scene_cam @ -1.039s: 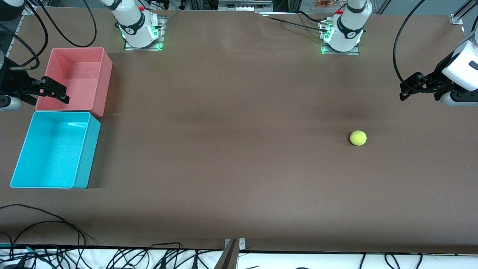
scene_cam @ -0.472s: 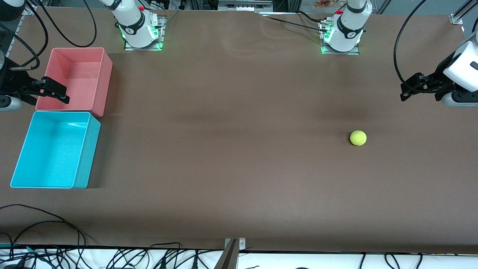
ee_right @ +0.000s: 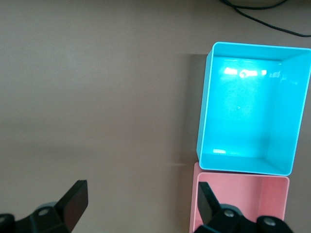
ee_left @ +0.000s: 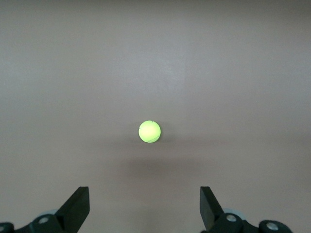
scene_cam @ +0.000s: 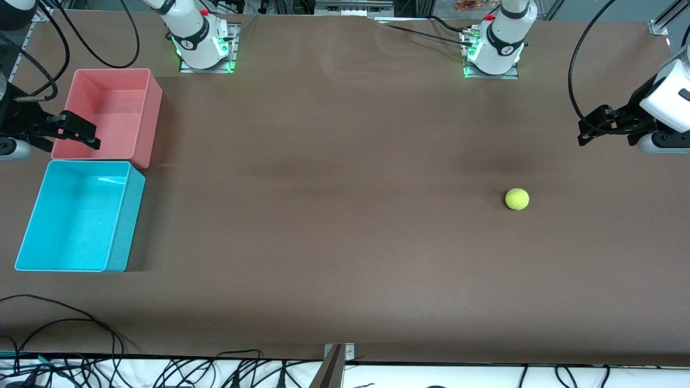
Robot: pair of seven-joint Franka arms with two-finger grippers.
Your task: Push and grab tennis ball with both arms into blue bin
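Front view: one tennis ball (scene_cam: 517, 199) lies on the table (scene_cam: 334, 215) toward the left arm's end, no readable print. One blue bin (scene_cam: 81, 215) and one pink bin (scene_cam: 110, 114) touch at the right arm's end.

Left wrist view: left gripper (ee_left: 144, 211), fingers spread, empty, over bare table.

Right wrist view: right gripper (ee_right: 141, 206), fingers spread, empty, over the pink bin's edge.

Bare table (scene_cam: 334, 215) lies between ball (scene_cam: 517, 199) and blue bin (scene_cam: 75, 215) — only the pink bin (scene_cam: 110, 116), touching it, crowds its farther edge.
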